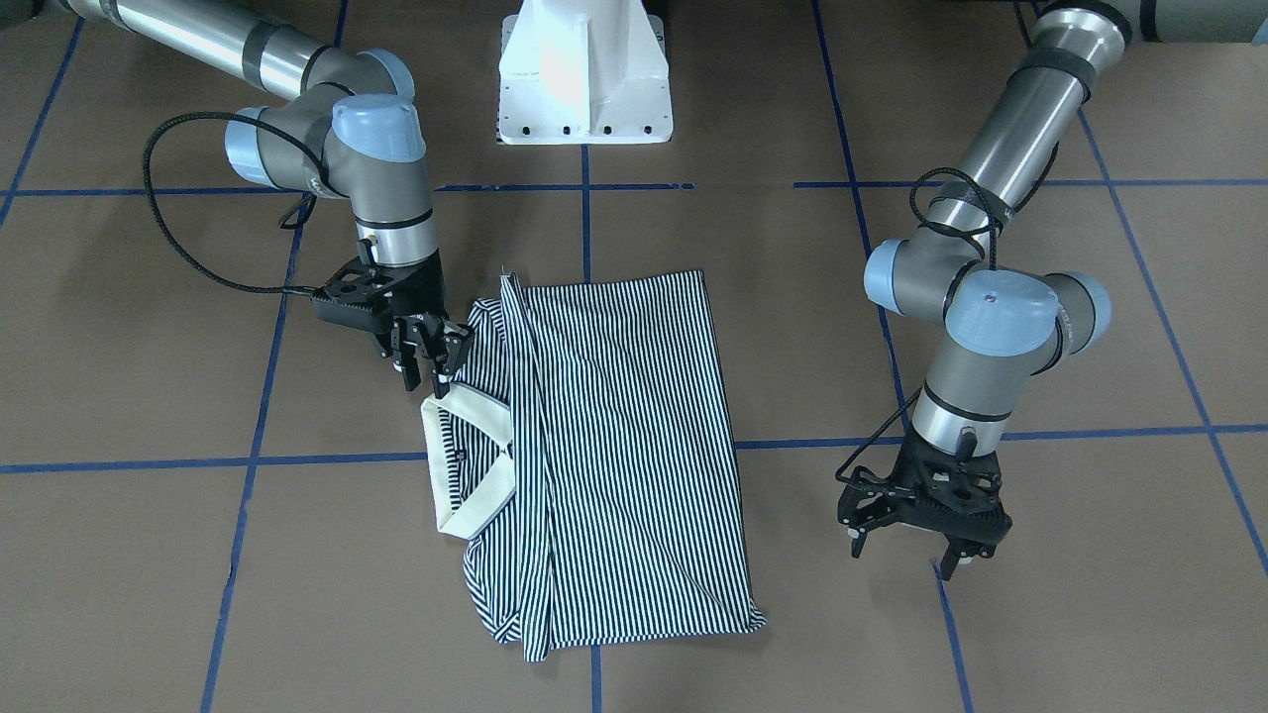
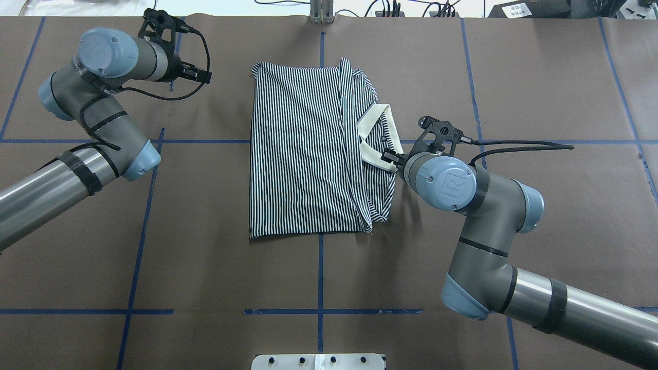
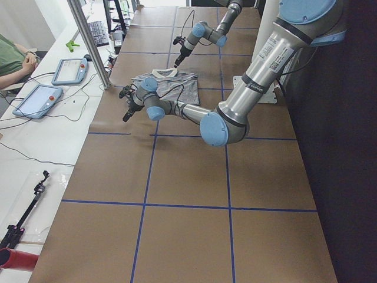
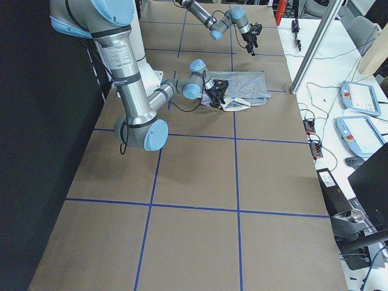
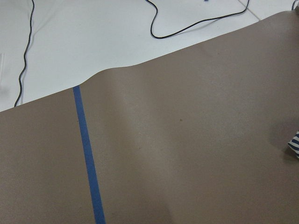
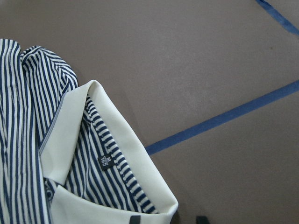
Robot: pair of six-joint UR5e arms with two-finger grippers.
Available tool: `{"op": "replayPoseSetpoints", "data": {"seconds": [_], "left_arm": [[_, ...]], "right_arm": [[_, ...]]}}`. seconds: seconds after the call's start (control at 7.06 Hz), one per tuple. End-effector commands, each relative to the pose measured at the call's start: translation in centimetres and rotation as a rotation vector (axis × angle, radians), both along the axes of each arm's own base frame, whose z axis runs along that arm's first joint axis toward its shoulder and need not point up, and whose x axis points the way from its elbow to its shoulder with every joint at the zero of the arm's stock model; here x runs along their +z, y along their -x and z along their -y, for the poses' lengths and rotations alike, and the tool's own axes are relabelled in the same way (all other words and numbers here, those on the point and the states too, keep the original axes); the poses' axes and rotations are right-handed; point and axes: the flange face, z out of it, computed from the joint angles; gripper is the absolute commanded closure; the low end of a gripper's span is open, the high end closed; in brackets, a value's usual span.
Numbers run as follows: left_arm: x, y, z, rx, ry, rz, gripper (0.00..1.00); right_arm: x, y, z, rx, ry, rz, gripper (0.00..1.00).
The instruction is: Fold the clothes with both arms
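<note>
The striped polo shirt (image 1: 624,426) (image 2: 303,154) lies partly folded in the middle of the brown table, both sides turned in. Its cream collar (image 1: 433,436) (image 2: 378,121) (image 6: 121,135) points toward my right arm. My right gripper (image 1: 426,378) (image 2: 389,155) hangs just over the shoulder beside the collar. It is open, and two dark fingertips (image 6: 202,218) show at the bottom of the right wrist view on either side of the collar's edge. My left gripper (image 1: 903,555) stands open over bare table, well clear of the shirt's hem side. The left wrist view catches only a striped corner (image 5: 294,142).
The white pedestal (image 1: 584,79) stands at the robot side of the table. Blue tape lines (image 1: 327,460) grid the brown cover. Beyond the far table edge (image 5: 140,70) lie a white bench with cables, control tablets (image 3: 35,100) and a seated person (image 3: 12,56).
</note>
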Motion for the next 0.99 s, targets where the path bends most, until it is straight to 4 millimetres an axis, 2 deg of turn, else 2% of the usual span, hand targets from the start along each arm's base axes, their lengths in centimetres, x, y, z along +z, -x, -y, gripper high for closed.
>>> {"op": "replayPoseSetpoints", "data": {"seconds": [0.0,0.14,0.57,0.71,0.85], "left_arm": [[-0.2,-0.3,-0.2,0.003,0.001,-0.005,0.00],[-0.2,-0.3,-0.2,0.003,0.001,-0.005,0.00],[0.0,-0.4,-0.6,0.032,0.013,-0.018,0.00],[0.1,-0.4,-0.6,0.031,0.015,-0.018,0.00],[0.0,-0.3,-0.7,0.031,0.013,-0.020,0.00]], "right_arm": [[-3.7,-1.8,-2.3,-0.095,-0.023,-0.098,0.00],[-3.8,-0.1,-4.7,-0.144,-0.043,-0.114,0.00],[-5.7,5.8,-12.6,-0.302,-0.279,-0.234,0.00],[-6.1,7.0,-14.7,-0.329,-0.337,-0.271,0.06],[-5.6,7.8,-16.2,-0.350,-0.362,-0.303,0.13]]}}
